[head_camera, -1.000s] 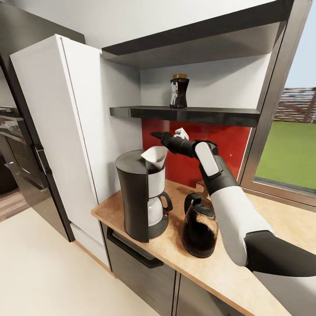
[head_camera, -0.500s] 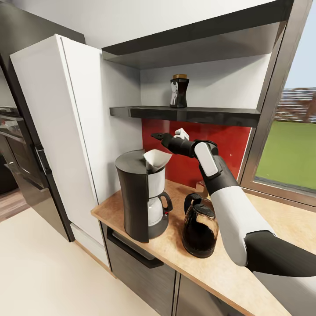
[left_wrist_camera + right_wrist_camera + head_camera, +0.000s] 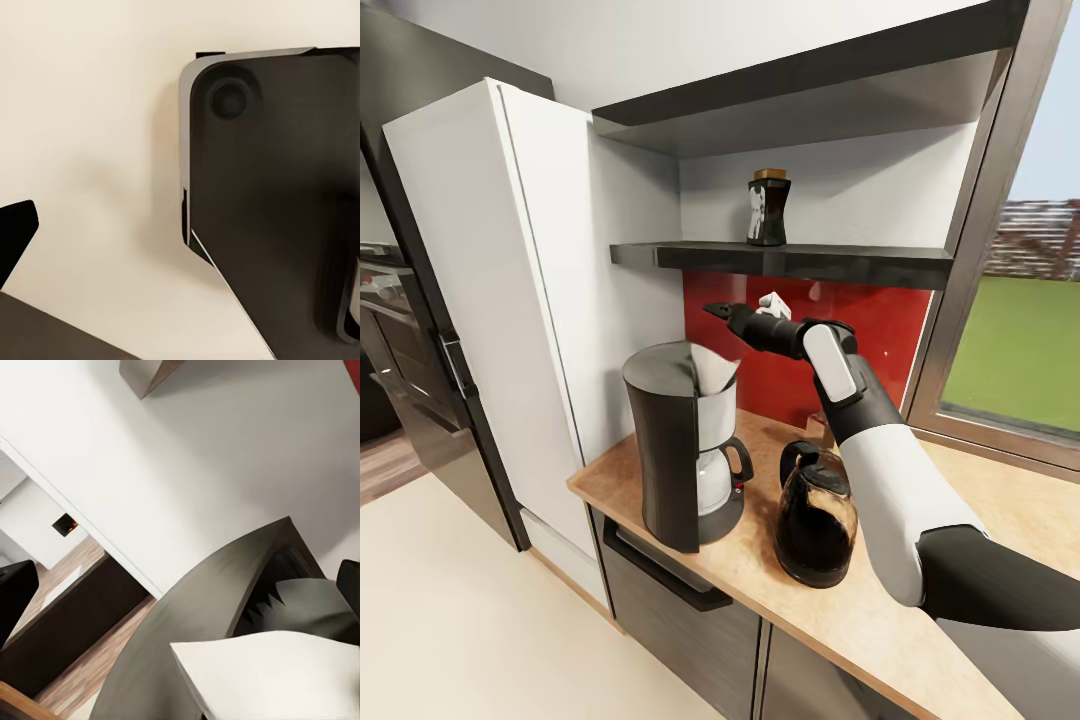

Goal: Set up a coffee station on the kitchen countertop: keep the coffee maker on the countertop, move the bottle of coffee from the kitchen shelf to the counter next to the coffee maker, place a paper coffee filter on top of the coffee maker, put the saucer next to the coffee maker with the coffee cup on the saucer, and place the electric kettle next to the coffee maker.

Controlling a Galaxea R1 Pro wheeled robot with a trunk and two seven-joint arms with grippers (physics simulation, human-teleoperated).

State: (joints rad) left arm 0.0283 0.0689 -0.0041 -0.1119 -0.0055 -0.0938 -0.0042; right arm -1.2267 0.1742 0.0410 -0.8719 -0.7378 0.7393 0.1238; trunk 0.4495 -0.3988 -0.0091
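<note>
The coffee maker (image 3: 678, 450) stands at the left end of the kitchen countertop (image 3: 960, 520). The paper coffee filter (image 3: 712, 368) sits in its top, free of any grip; the right wrist view looks down on the filter (image 3: 277, 667). My right gripper (image 3: 718, 311) hovers open just above it, fingers wide apart (image 3: 180, 585). The electric kettle (image 3: 815, 515) stands right of the coffee maker. The bottle of coffee (image 3: 767, 208) is upright on the kitchen shelf (image 3: 790, 262) above. My left gripper (image 3: 180, 255) hangs open over the floor. The saucer and coffee cup are out of view.
A tall white cabinet (image 3: 500, 300) flanks the coffee maker on the left. A red backsplash (image 3: 880, 330) and a window (image 3: 1020, 350) lie behind the counter. The shelf edge is close above my right arm (image 3: 880, 470). The robot's dark base (image 3: 277, 210) is under the left hand.
The paper filter has dropped from just under my right gripper and settled lower into the coffee maker's top. The gripper has stayed almost in place above it.
</note>
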